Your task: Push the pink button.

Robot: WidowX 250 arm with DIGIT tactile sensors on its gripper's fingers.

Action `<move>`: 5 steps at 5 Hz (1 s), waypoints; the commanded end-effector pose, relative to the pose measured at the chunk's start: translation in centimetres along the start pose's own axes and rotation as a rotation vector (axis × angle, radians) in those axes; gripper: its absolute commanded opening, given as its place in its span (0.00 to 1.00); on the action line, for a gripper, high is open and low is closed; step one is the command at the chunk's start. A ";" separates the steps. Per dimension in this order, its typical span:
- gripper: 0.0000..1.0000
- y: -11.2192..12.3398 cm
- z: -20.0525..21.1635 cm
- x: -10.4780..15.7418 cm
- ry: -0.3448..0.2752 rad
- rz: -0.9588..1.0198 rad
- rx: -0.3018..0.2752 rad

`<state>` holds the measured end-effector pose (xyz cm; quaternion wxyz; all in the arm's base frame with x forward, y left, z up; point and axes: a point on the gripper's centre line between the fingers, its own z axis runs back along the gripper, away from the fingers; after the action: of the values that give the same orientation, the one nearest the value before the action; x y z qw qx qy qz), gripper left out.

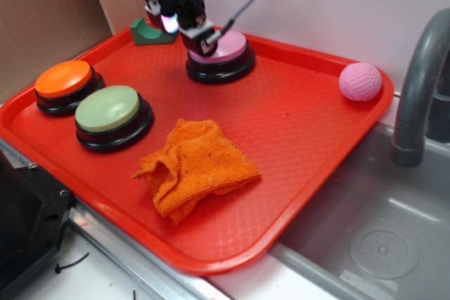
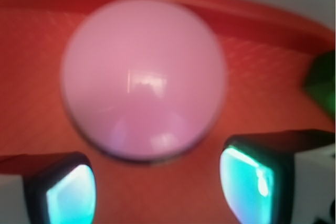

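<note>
Gripper (image 1: 199, 38) fingers (image 2: 71, 195) stand apart, and we see them low over the button's (image 2: 143, 77) near edge (touching or not, we cannot tell). Beside the button sits a green block (image 1: 150, 32).

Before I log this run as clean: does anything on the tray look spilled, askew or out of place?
Only the orange cloth stands out: it lies crumpled in a heap on the red tray, near the front. No spill or damage shows. The hand is at the pink button; contact can't be judged.

Kitchen-style lab bench: grey sink (image 1: 380, 244), faucet (image 1: 418, 82), red tray (image 1: 309, 124), cardboard backdrop (image 1: 42, 19)
</note>
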<state>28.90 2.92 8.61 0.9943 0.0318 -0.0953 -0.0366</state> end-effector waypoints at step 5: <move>1.00 -0.2 -3.0 3.3 -0.015 -0.002 -0.012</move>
<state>31.88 2.36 5.23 0.9953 0.0214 -0.0857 -0.0395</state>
